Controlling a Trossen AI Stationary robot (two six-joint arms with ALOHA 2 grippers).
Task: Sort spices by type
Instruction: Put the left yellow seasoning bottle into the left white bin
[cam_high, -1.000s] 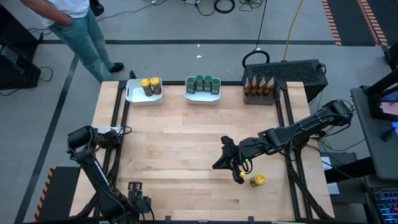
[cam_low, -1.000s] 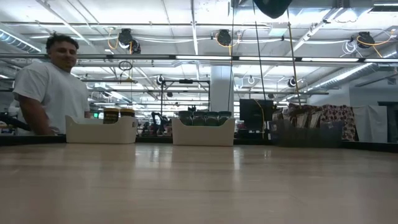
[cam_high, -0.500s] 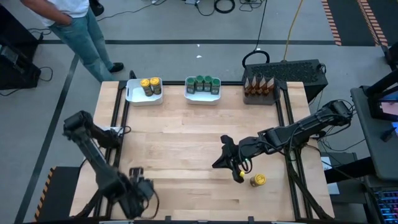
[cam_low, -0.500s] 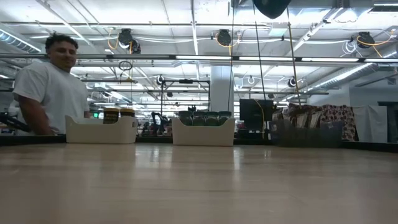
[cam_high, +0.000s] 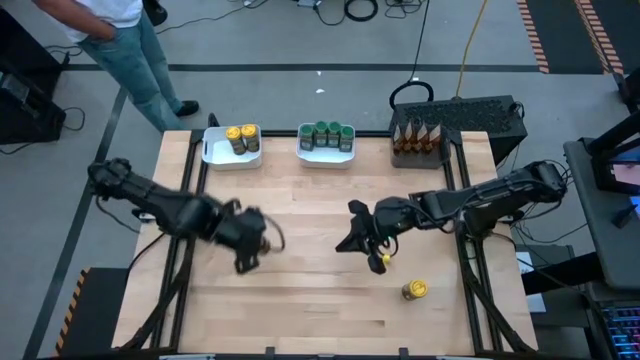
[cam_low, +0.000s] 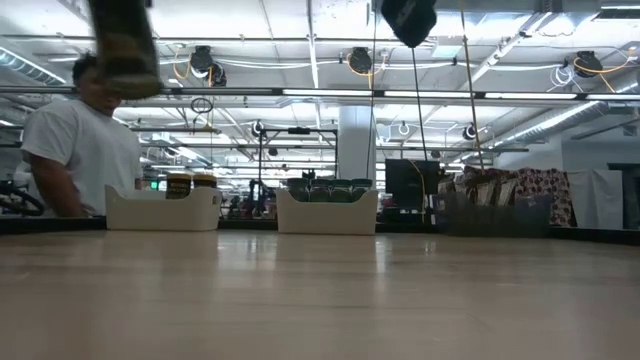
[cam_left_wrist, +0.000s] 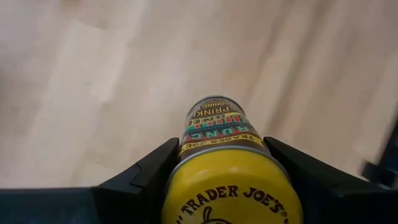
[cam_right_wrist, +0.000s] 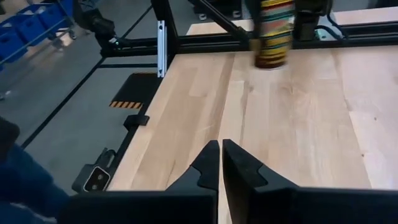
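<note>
Left gripper (cam_high: 250, 245): clamped on a yellow-lidded jar (cam_left_wrist: 231, 180), lid toward the wrist, carried above the table's left half.
Yellow tray (cam_high: 215, 157): far edge, left, holding two matching jars; the likely destination.
Green tray (cam_high: 305, 154): far edge, centre, filled with green-lidded jars.
Packet rack (cam_high: 418, 160): far edge, right, with brown pointed packets.
Right gripper (cam_high: 365, 245): fingers pressed together, empty, above the table right of centre.
Loose jar (cam_high: 414, 290): yellow lid, alone near the front right, still unsorted.
Risk: the round jar could slip between smooth fingers, or knock its neighbours when lowered into the tray.
</note>
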